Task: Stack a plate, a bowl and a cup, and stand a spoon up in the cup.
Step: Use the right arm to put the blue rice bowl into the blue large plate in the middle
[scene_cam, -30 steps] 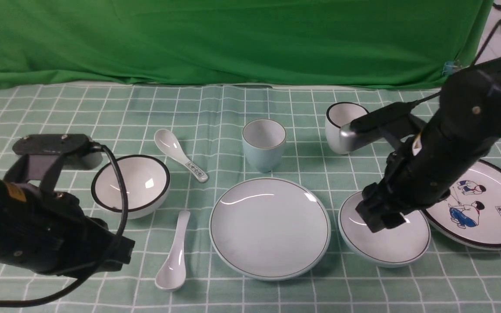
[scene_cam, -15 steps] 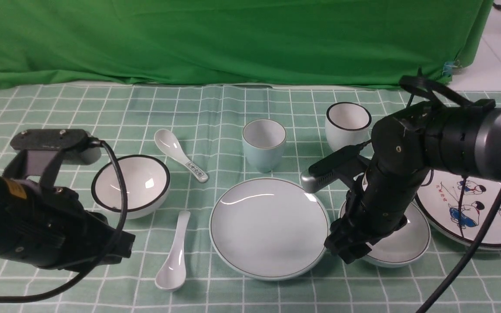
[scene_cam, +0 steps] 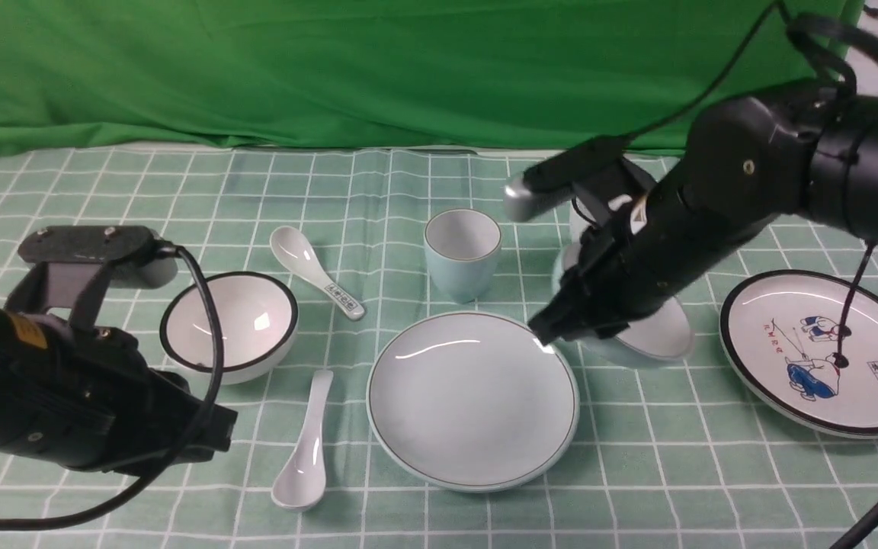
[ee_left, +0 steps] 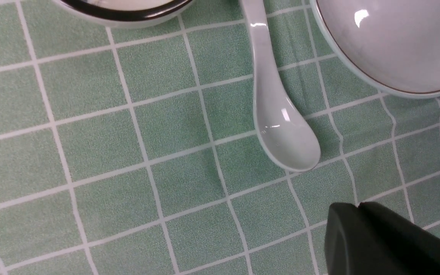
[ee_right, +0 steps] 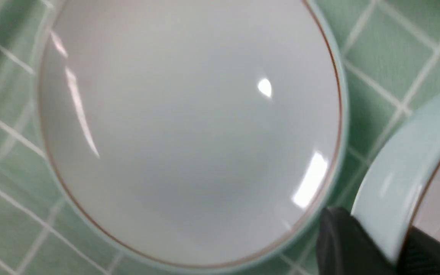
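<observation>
Bowl (scene_cam: 660,339) is held by its rim in the right tool (scene_cam: 557,332) (jaws closed astride the wall), clear of the table (scene_cam: 180,198). It should be centred over the plate (scene_cam: 473,400), just beneath the tool's tip, then lowered level.

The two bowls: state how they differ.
The pale blue-green bowl has a thin dark rim line; the white bowl has a thick black rim. The blue-green bowl is gripped at its rim by the right end effector; the white bowl sits untouched on the cloth. Both are whitish inside.
</observation>
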